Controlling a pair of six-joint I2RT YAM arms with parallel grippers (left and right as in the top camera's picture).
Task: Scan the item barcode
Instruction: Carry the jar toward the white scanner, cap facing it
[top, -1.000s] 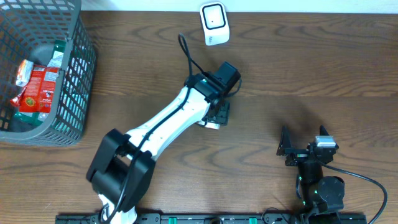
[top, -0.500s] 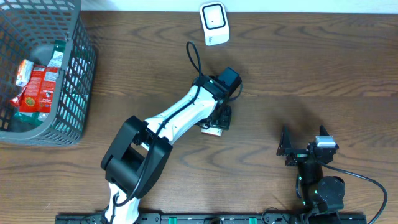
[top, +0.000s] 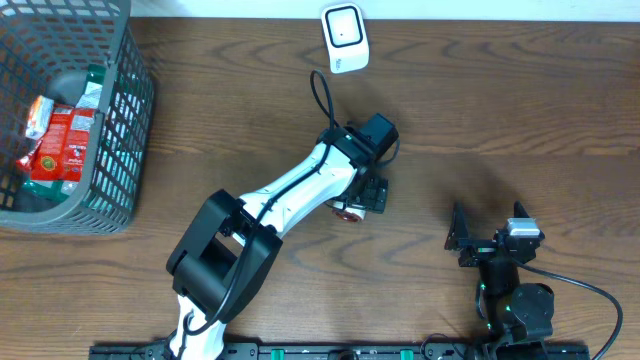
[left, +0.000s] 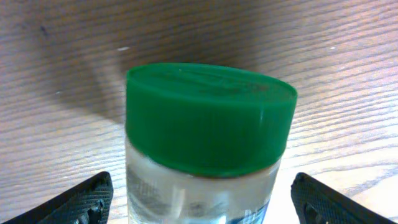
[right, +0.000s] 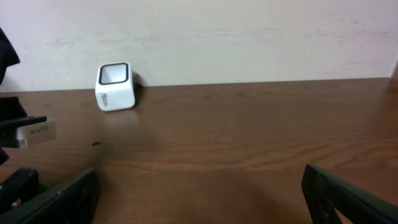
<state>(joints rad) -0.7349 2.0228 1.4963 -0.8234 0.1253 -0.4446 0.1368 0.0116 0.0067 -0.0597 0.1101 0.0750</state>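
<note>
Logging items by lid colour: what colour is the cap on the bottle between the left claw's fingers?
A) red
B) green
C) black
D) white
B: the left wrist view shows a green cap on the clear bottle.

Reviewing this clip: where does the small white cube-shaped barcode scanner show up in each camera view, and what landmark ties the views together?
Overhead: the white cube-shaped scanner sits at top centre, near the table's far edge.
Left wrist: not in it; a green-capped clear jar fills the frame.
Right wrist: the scanner stands upper left, at the table's back edge.
Shared landmark: the dark wood-grain table, visible in all three views.
</note>
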